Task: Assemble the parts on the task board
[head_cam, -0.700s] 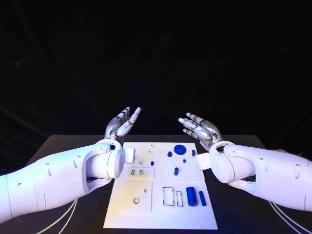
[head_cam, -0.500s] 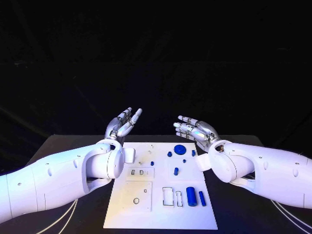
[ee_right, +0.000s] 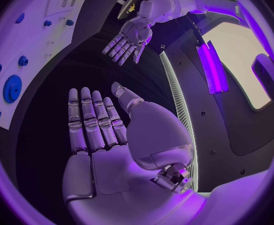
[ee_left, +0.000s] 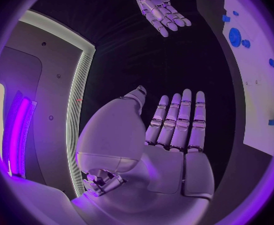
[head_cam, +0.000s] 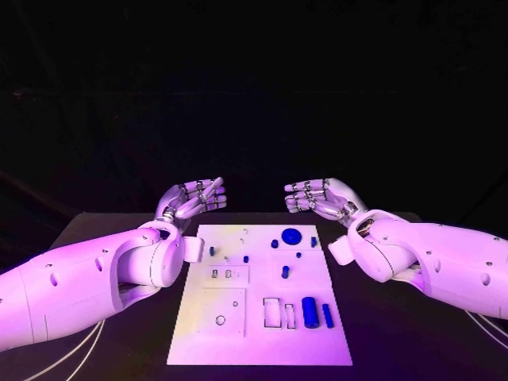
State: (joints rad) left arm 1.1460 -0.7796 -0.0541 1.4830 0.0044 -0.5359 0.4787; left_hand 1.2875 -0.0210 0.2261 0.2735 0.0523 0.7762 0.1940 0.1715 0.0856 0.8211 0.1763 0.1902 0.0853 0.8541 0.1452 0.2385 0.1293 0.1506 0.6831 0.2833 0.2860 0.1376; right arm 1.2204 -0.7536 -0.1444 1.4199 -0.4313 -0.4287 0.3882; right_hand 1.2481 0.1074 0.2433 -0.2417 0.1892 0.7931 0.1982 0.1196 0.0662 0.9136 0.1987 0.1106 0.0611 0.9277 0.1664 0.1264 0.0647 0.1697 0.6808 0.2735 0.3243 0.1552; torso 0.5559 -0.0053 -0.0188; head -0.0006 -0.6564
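Observation:
The white task board [head_cam: 266,349] lies in the middle of the black table. On it are a round blue disc [head_cam: 290,235], a thick blue cylinder [head_cam: 310,311] with a thin blue bar [head_cam: 327,315] beside it, and several small blue pegs. My left hand [head_cam: 192,199] hovers above the board's far left corner, fingers straight and together, holding nothing. My right hand [head_cam: 315,196] hovers above the far right corner, also empty. The left wrist view has my left hand [ee_left: 174,130] flat and the right hand [ee_left: 160,7] across from it. The right wrist view has my right hand [ee_right: 96,122] flat, the left hand [ee_right: 127,41] opposite.
White rectangular slots [head_cam: 279,315] and an oval hole [head_cam: 220,320] mark the board's near half. Dark table [head_cam: 105,230] surrounds the board on both sides, and thin white cables [head_cam: 88,349] run along the near left.
Both hands have turned from upright to more level, palms facing each other over the board's far edge. The board and parts lie as before.

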